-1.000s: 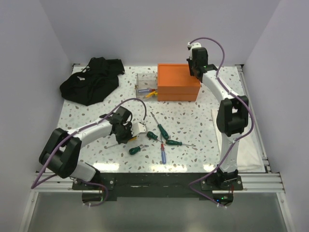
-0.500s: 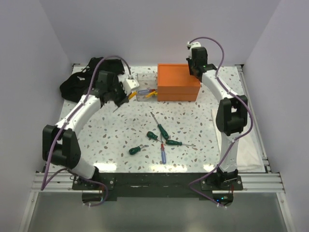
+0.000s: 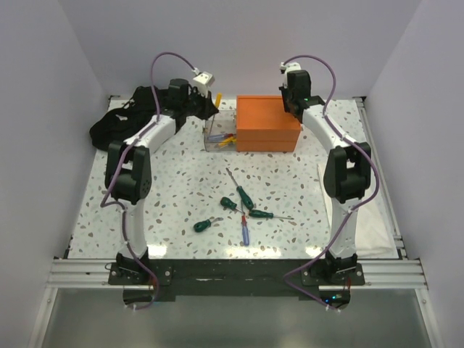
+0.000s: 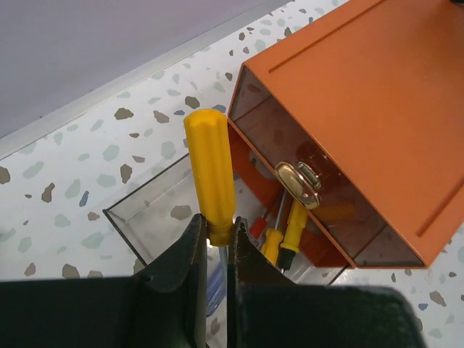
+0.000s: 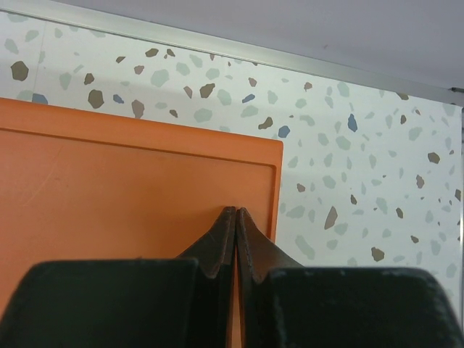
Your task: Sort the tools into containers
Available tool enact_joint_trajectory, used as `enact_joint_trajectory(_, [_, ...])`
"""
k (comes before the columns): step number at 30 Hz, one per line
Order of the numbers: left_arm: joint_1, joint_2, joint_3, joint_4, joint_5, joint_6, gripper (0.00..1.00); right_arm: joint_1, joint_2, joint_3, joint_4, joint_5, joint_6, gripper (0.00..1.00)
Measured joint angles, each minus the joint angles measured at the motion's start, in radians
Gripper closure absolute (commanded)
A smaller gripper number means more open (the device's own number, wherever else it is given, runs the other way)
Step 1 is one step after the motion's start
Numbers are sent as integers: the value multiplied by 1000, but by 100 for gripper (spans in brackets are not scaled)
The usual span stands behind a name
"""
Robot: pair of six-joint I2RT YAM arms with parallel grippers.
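Observation:
My left gripper is shut on a yellow-handled screwdriver and hangs over the clear bin. The handle sticks out past the fingertips. Yellow and red-handled tools lie in the bin, against the orange box. My right gripper is shut on nothing, above the box's flat top near its back right corner. Several screwdrivers lie loose mid-table: green ones and a red-and-blue one.
A black cloth heap lies at the back left beside my left arm. A white pad runs along the table's right edge. Walls close in the back and both sides.
My left arm has swung from the table's near left up to the back, carrying the yellow screwdriver over the clear bin. The right arm has stayed put.

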Motion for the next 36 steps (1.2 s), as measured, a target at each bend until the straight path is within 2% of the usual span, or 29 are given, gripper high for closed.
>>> enact_joint_trajectory(3, [-3,74,82,3,-6,-24,100,0,0,0,0,1,-3,98])
enact_joint_trajectory(4, [-5,92,102,4,-8,-24,96,0,0,-1,1,1,-4,98])
enact_joint_trajectory(5, [-5,102,111,5,-10,-23,87,0,0,-1,1,1,-5,98])
enact_joint_trajectory(6, [-8,108,113,3,-11,-22,84,0,0,-2,2,1,-7,98])
enact_joint_trajectory(12, [-29,117,113,-66,-1,46,73,2,0,-2,3,1,-8,98])
enact_joint_trajectory(19, [-41,117,77,-134,7,85,50,4,8,5,10,2,-8,98])
enact_joint_trajectory(23, [-41,105,76,-174,-18,92,47,4,8,5,10,2,-8,98])
enact_joint_trajectory(26, [-38,35,17,-196,-24,113,47,5,8,5,11,5,-9,98])
enact_joint_trajectory(30, [-23,-219,-243,-220,87,226,46,7,8,0,17,9,-15,98])
enact_joint_trajectory(33, [-15,-389,-349,-357,217,420,46,8,8,-3,26,10,-17,98])
enact_joint_trajectory(36, [-19,-439,-361,-550,302,645,45,8,8,-5,29,10,-19,98])
